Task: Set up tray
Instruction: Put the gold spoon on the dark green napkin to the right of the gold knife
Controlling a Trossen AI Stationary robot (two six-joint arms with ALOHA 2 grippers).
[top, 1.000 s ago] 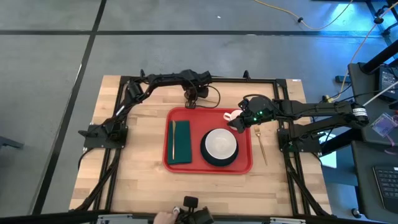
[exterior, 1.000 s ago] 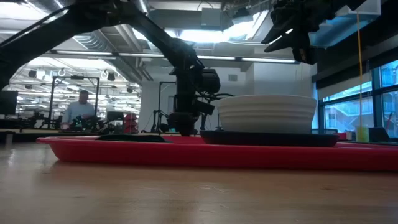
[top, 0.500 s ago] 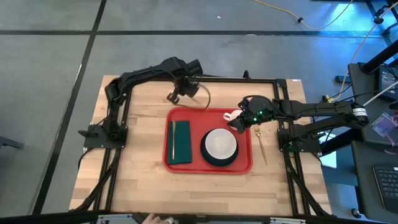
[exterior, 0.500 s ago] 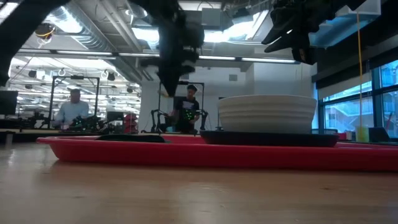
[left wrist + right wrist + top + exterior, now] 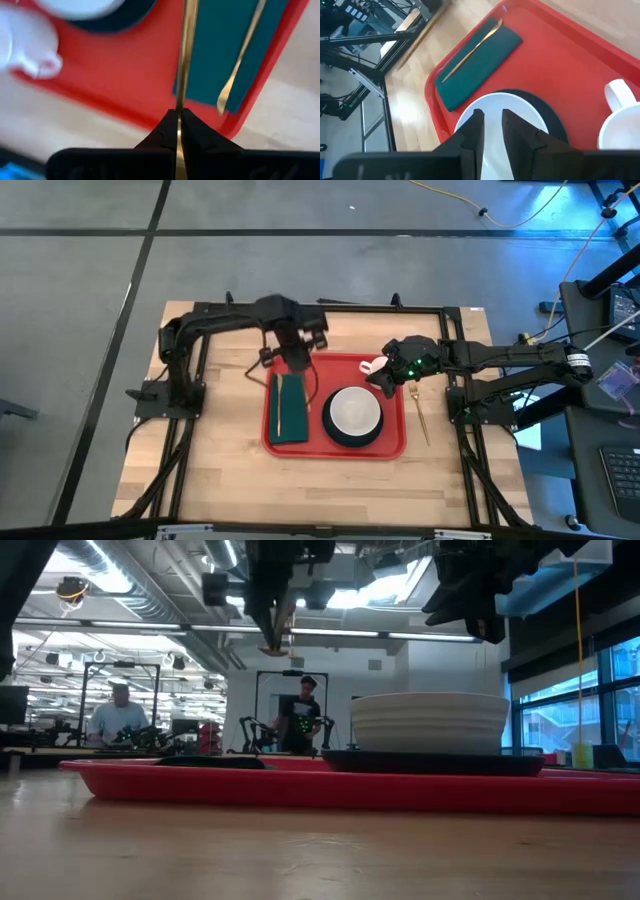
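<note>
Left hand (image 5: pixel 291 361) above the tray's far-left part, pinched on a thin gold utensil (image 5: pixel 185 60). Right hand (image 5: pixel 384 376) over the far-right corner, fingers narrowly parted, holding nothing. Bench (image 5: pixel 220 470) carries red tray (image 5: pixel 306 366) mid-surface. On it: white bowl (image 5: pixel 355 412), green cloth (image 5: pixel 292 408), white cup (image 5: pixel 625 120).

I see the tray (image 5: pixel 392 442), red plastic with rounded corners and a raised rim, lying flat on the counter (image 5: pixel 220 470) near its middle, long side running left to right. From the low view its rim (image 5: pixel 300 788) sits level on the wood.
</note>
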